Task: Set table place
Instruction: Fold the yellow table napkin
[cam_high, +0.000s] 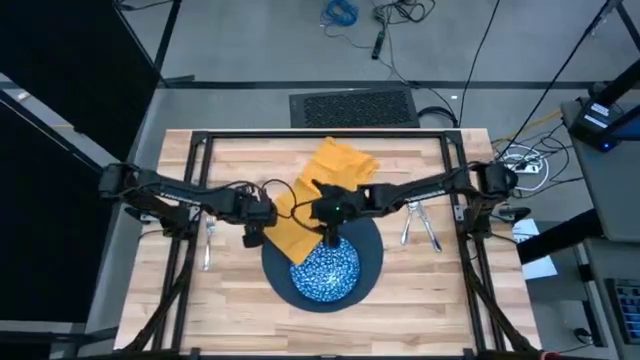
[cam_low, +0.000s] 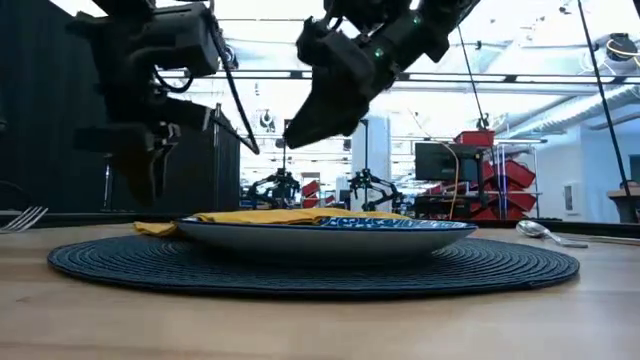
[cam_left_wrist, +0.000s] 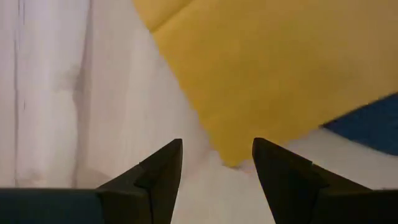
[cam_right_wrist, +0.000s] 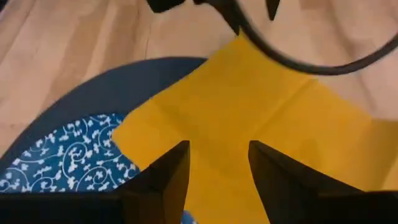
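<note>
Pale wood bench (cam_high: 230, 310); dark round placemat (cam_high: 372, 262) at centre, blue-patterned dish (cam_high: 325, 272) on it, mustard napkin (cam_high: 335, 165) overlapping both. Left gripper (cam_left_wrist: 216, 163) above napkin corner, fingers apart; right gripper (cam_right_wrist: 217, 163) over napkin, fingers apart.

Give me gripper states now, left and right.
Left gripper: open, empty, over the yellow napkin's corner.
Right gripper: open, empty, above the napkin by the speckled dish.

The pale wood table (cam_high: 230, 320) bears a dark round placemat (cam_high: 372, 262), napkin (cam_high: 340, 165), fork (cam_high: 208, 245) and spoon (cam_high: 407, 226).
</note>
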